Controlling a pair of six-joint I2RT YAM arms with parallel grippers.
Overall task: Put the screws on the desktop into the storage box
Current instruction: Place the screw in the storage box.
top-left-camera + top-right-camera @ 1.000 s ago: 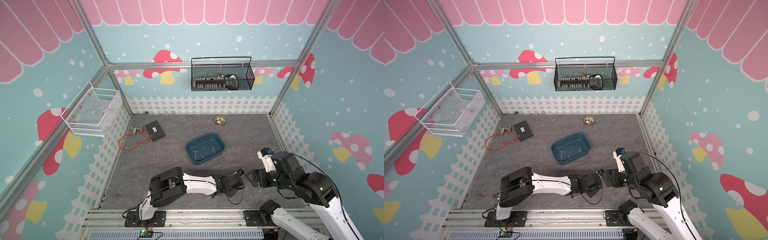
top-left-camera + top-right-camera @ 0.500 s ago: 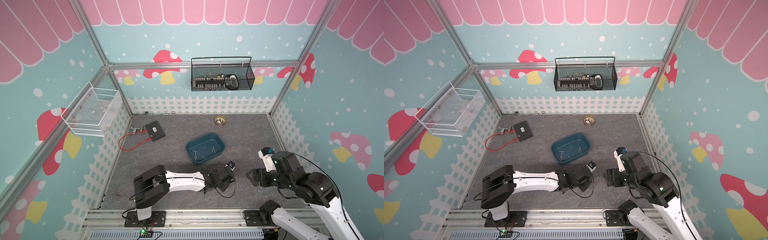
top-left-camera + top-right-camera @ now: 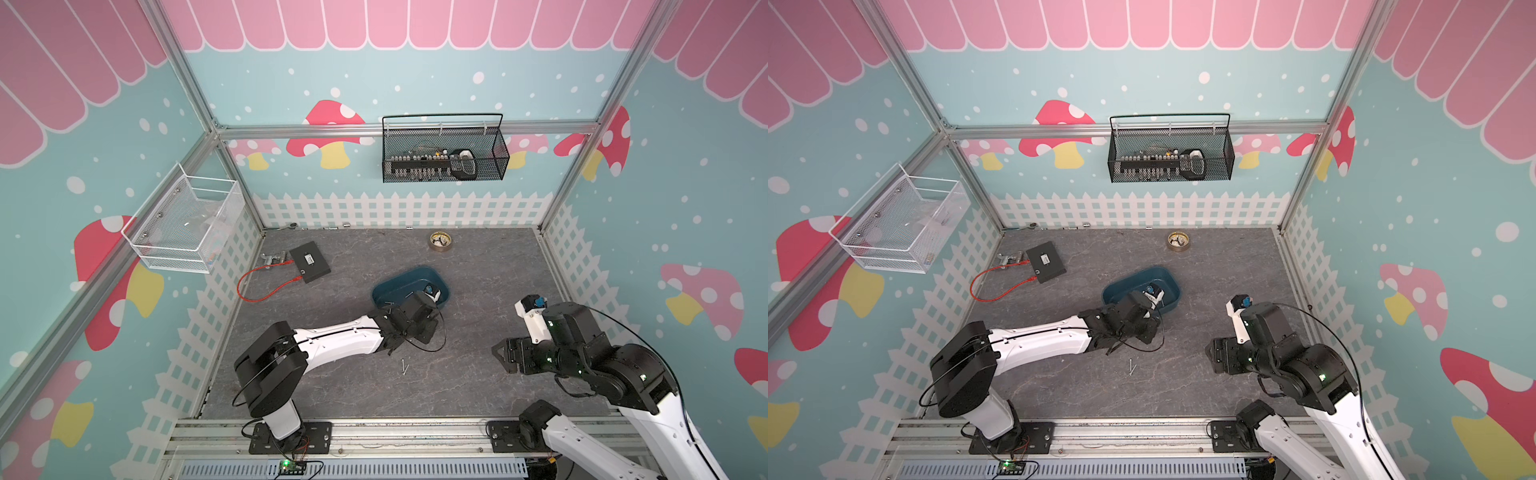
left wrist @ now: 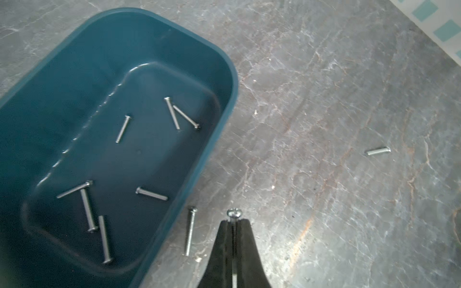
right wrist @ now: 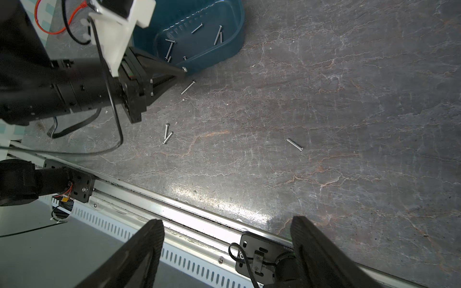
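The left claw (image 4: 233,221) is swung away from the right claw (image 5: 227,222), across the tabletop (image 4: 324,99), and is now held just beside the storage box (image 4: 232,74), with a screw (image 4: 234,213) pinched in it.

Glossy plastic storage box (image 4: 74,62) — metal screws (image 4: 122,129)
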